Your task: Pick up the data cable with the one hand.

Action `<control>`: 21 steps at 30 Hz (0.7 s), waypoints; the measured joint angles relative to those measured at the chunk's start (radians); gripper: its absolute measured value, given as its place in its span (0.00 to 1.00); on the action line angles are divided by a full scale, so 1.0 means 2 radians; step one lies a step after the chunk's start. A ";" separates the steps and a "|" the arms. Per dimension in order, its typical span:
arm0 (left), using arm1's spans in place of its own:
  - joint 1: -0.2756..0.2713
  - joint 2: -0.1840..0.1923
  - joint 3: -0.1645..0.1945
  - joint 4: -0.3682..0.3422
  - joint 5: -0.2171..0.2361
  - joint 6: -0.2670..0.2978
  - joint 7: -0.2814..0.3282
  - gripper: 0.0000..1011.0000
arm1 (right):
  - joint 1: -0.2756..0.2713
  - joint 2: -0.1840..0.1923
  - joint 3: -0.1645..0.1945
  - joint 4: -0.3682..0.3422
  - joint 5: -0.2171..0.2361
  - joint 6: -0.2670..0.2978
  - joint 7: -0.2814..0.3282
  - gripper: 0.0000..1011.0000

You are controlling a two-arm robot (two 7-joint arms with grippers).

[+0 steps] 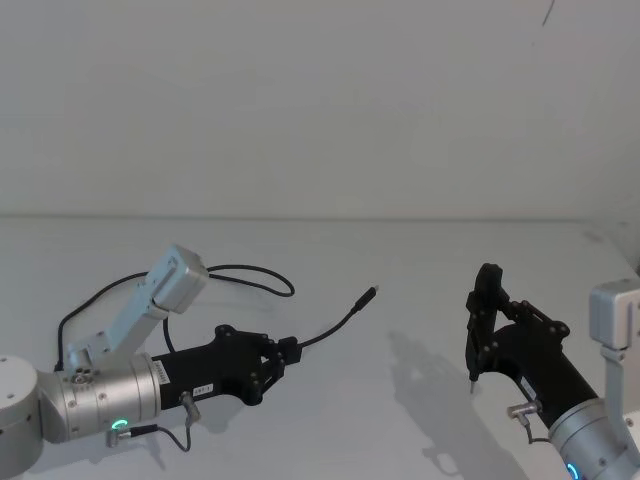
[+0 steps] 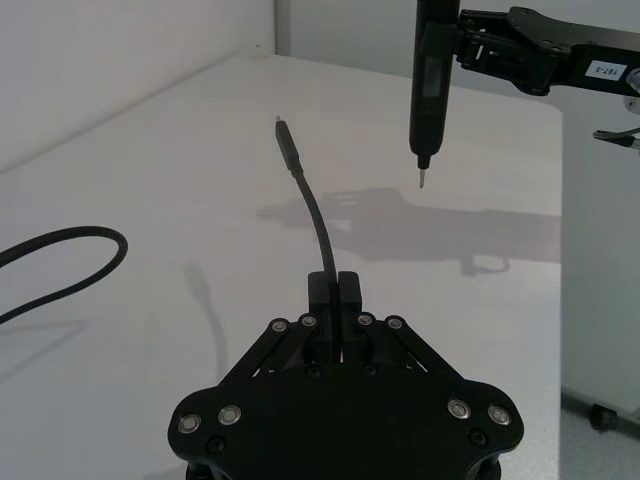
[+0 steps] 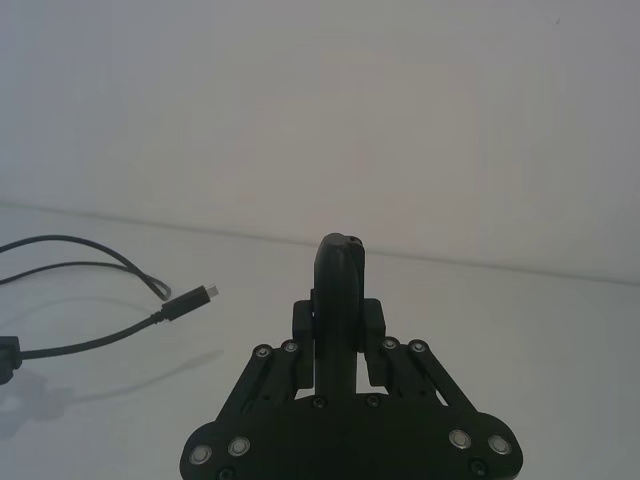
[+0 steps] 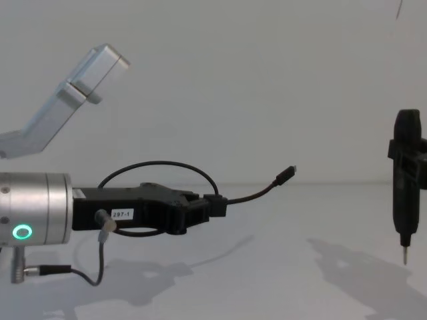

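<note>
Sticking out forward from the left gripper [image 4: 217, 205], the data cable [image 4: 253, 194] is clamped between the two flat fingers, which are pressed together on the cord. From the left gripper the free end rises in a soft curve through the air. Its small plug [image 4: 288, 174] with the metal tip points up and away, above the white table [image 1: 400, 250] and not touching it. Behind the left gripper the rest of the cord bends back in a wide loop; I cannot tell if this loop lies on the table. The left gripper is almost level, carries a white label [image 4: 121, 214] reading 297-1, and is joined to a silver cylinder [image 4: 40, 207] with a green ring light [image 4: 23, 232]. Well apart from the left gripper, on its right side, the right gripper [image 3: 338, 315] hangs above the table. Its fingers are closed on a slim black tool [image 4: 405, 193], which stands upright with a metal pin tip pointing down, clear of the surface.
</note>
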 joint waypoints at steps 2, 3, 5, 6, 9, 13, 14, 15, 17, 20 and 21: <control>0.002 0.002 0.000 -0.004 -0.001 0.001 0.001 0.05 | 0.000 0.000 0.000 0.000 0.000 0.000 0.000 0.28; 0.003 0.002 0.000 -0.005 -0.002 0.002 0.002 0.05 | 0.000 -0.001 0.000 -0.001 0.000 0.000 0.000 0.28; 0.005 0.003 -0.001 -0.008 -0.003 0.003 0.003 0.05 | 0.000 -0.002 0.001 -0.003 0.001 0.000 0.001 0.28; 0.006 0.004 -0.001 -0.009 -0.004 0.003 0.004 0.05 | 0.001 -0.003 0.001 -0.004 0.002 0.000 0.001 0.28; 0.008 0.005 -0.001 -0.012 -0.005 0.004 0.005 0.05 | 0.002 -0.007 0.002 -0.008 0.008 0.002 0.003 0.28; 0.010 0.006 -0.001 -0.015 -0.006 0.005 0.007 0.05 | 0.007 -0.016 0.002 -0.014 0.017 0.007 0.006 0.28; 0.010 0.007 -0.001 -0.016 -0.006 0.005 0.007 0.05 | 0.009 -0.020 0.002 -0.016 0.021 0.009 0.007 0.28; 0.010 0.007 -0.001 -0.017 -0.006 0.005 0.007 0.05 | 0.011 -0.022 0.002 -0.016 0.023 0.010 0.008 0.28; 0.011 0.007 -0.001 -0.018 -0.007 0.005 0.008 0.05 | 0.016 -0.030 0.000 -0.018 0.029 0.013 0.010 0.28; 0.012 0.008 -0.001 -0.019 -0.007 0.006 0.008 0.05 | 0.022 -0.037 -0.004 -0.018 0.035 0.017 0.012 0.28; 0.012 0.008 -0.001 -0.019 -0.007 0.006 0.008 0.05 | 0.025 -0.041 -0.005 -0.018 0.038 0.018 0.014 0.28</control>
